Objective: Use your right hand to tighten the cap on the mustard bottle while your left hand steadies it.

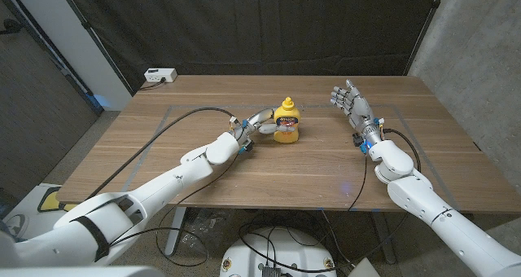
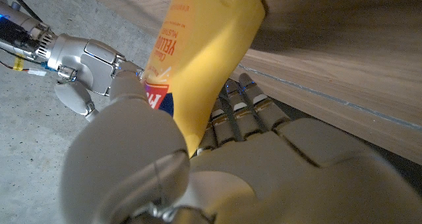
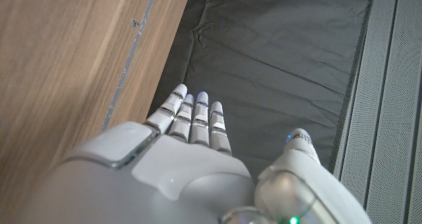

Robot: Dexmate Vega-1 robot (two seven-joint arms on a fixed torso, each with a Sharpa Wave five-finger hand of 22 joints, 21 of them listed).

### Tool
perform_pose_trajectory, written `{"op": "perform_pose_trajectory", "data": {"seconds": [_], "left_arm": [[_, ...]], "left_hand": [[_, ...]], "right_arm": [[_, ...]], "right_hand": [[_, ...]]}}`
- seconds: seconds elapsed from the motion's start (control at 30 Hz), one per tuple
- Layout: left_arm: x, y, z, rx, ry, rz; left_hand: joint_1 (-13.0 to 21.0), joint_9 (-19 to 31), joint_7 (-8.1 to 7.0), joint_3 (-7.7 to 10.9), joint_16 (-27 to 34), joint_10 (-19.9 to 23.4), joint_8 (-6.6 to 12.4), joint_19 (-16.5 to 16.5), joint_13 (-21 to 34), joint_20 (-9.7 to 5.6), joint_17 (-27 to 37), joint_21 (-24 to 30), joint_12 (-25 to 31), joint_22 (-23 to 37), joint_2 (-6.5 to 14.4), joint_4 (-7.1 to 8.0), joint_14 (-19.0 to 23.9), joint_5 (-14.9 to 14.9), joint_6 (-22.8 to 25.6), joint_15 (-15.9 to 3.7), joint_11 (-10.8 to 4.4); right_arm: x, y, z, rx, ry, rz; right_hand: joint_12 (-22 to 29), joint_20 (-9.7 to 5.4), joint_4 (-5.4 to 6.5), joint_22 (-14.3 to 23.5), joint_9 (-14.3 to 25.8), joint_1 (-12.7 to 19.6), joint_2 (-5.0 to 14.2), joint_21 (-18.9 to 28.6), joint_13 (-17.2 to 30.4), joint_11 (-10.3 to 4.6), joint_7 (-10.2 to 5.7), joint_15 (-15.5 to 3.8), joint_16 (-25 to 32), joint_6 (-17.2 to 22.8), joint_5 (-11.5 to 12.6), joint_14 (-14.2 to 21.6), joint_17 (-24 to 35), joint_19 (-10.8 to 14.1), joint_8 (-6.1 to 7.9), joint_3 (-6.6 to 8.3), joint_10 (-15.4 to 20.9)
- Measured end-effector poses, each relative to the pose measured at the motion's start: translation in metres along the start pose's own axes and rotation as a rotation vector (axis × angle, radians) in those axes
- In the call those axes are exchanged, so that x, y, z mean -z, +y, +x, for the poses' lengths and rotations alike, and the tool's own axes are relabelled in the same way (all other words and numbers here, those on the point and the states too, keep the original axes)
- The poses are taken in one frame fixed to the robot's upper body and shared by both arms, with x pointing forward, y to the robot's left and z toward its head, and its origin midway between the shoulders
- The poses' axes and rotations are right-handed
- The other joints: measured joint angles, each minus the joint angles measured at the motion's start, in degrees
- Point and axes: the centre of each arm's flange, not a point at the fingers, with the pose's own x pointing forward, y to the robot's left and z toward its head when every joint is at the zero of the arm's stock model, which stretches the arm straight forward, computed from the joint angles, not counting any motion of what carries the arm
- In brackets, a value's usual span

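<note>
My left hand (image 1: pixel 254 126) is part open around the mustard bottle (image 1: pixel 286 122) low on its body, not yet gripping it. Bottle stands upright mid-table (image 1: pixel 244 171), yellow cap (image 1: pixel 286 104) on top. My right hand (image 1: pixel 352 106) is spread, holding nothing, well apart from the bottle.
</note>
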Motion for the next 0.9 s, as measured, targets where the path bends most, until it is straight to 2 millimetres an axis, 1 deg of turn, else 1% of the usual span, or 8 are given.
{"op": "perform_pose_trajectory", "data": {"seconds": [0.17, 0.27, 0.3, 0.37, 0.43, 0.57, 0.7, 0.9], "left_arm": [[0.000, -0.004, 0.003, -0.004, -0.008, -0.020], [-0.001, -0.005, 0.004, -0.024, -0.017, -0.036], [-0.002, -0.004, 0.005, -0.035, -0.022, -0.043], [-0.001, -0.005, 0.004, -0.053, -0.018, -0.061], [-0.001, -0.005, 0.004, -0.063, -0.016, -0.074], [-0.001, -0.002, 0.003, -0.083, 0.005, -0.103], [-0.002, 0.002, 0.002, -0.091, 0.023, -0.119], [-0.003, 0.009, 0.003, -0.095, 0.066, -0.141]], "left_hand": [[4.3, 0.0, -0.96, 2.32, 0.5, 5.0, 0.82, 4.1, 0.0, -1.17, 0.0, 0.9, 0.4, 0.0, 2.4, -0.97, 5.1, -1.6, 5.1, -0.20, -1.17], [7.2, 0.0, -1.21, 4.23, 0.5, 9.5, 1.63, 7.0, 0.0, -1.56, 0.0, 1.5, 0.7, 0.0, 3.9, -1.24, 9.3, -3.1, 9.7, -0.54, -1.63], [8.0, 0.0, -1.33, 5.04, 0.8, 11.1, 1.76, 8.1, 0.0, -1.69, 0.0, 1.8, 0.8, 0.0, 4.6, -1.23, 11.0, -3.8, 11.3, -0.68, -1.58], [9.3, 0.0, -2.61, 6.49, 0.9, 14.0, 2.47, 10.1, -0.1, -1.82, -0.2, 2.3, 0.8, 0.0, 6.0, -1.20, 14.0, -4.8, 12.8, -0.99, -0.69], [9.4, -0.1, -2.12, 7.36, 0.9, 17.7, 2.88, 12.4, -0.1, -2.09, -0.3, 2.9, 0.8, 0.0, 6.1, -1.64, 18.1, -5.5, 16.5, -1.56, 0.69], [9.4, -0.3, -1.02, 8.37, 0.9, 22.9, 2.99, 16.6, -0.3, -2.61, -0.6, 4.0, 1.0, 0.0, 6.1, -2.64, 24.0, -5.7, 21.6, -3.34, 1.93], [9.4, -0.3, -0.79, 8.98, 0.9, 24.4, 2.99, 18.4, -0.3, -2.84, -0.7, 4.3, 1.1, 0.0, 6.1, -2.97, 26.3, -5.7, 23.0, -4.21, 2.22], [9.4, -0.2, -0.70, 9.37, 0.9, 25.2, 2.98, 18.7, -0.2, -3.10, -0.6, 4.4, 1.1, 0.0, 6.1, -3.36, 27.1, -5.7, 23.5, -4.60, 2.41]], "right_arm": [[0.001, 0.000, 0.001, 0.000, 0.002, 0.003], [0.002, 0.000, 0.001, -0.003, 0.003, 0.004], [0.002, 0.000, 0.001, -0.003, 0.003, 0.004], [0.002, 0.000, 0.001, -0.004, 0.004, 0.006], [0.002, 0.000, 0.002, -0.005, 0.004, 0.006], [0.002, 0.000, 0.002, -0.007, 0.003, 0.006], [0.001, 0.000, 0.003, -0.013, 0.001, 0.005], [0.000, 0.001, 0.005, -0.022, -0.001, 0.005]], "right_hand": [[-0.4, 0.00, 0.00, 0.0, 0.0, 0.0, 0.00, -0.3, 0.0, 0.02, 0.00, 0.00, 0.0, 0.0, 0.0, 0.0, 0.0, 0.0, 0.00, 0.00, 0.0], [-0.4, 0.00, 0.00, 0.0, 0.0, 0.0, 0.00, -0.4, 0.0, 0.02, 0.00, 0.00, 0.0, 0.0, 0.0, 0.0, 0.0, 0.0, 0.00, 0.00, 0.0], [-0.4, 0.00, 0.00, 0.0, 0.0, 0.0, 0.00, -0.4, 0.0, 0.02, 0.00, 0.00, 0.0, 0.0, 0.0, 0.0, 0.0, 0.0, 0.00, 0.00, 0.0], [-0.4, 0.00, 0.00, 0.0, 0.0, 0.0, 0.00, -0.4, 0.0, 0.02, 0.00, -0.01, 0.0, 0.0, 0.0, 0.0, 0.0, 0.0, 0.00, 0.00, 0.0], [-0.4, 0.00, 0.00, 0.0, 0.0, 0.0, 0.00, -0.4, 0.0, 0.02, 0.00, -0.01, 0.0, 0.0, 0.0, 0.0, 0.0, 0.0, 0.00, 0.00, 0.0], [-0.4, 0.00, 0.00, 0.0, 0.0, 0.0, 0.00, -0.4, 0.0, 0.02, 0.00, -0.01, 0.0, 0.0, 0.0, 0.0, 0.0, 0.0, 0.00, 0.00, 0.0], [-0.4, 0.00, 0.00, 0.0, 0.0, 0.0, 0.00, -0.6, 0.0, 0.02, 0.00, -0.01, 0.0, 0.0, 0.0, 0.0, 0.0, 0.0, 0.00, 0.00, 0.0], [-0.4, 0.00, 0.00, 0.0, 0.0, 0.0, 0.00, -0.6, 0.0, 0.02, -0.31, -0.01, -0.2, 0.3, 0.0, 0.0, 0.0, 0.0, 0.00, 0.00, 0.0]]}}
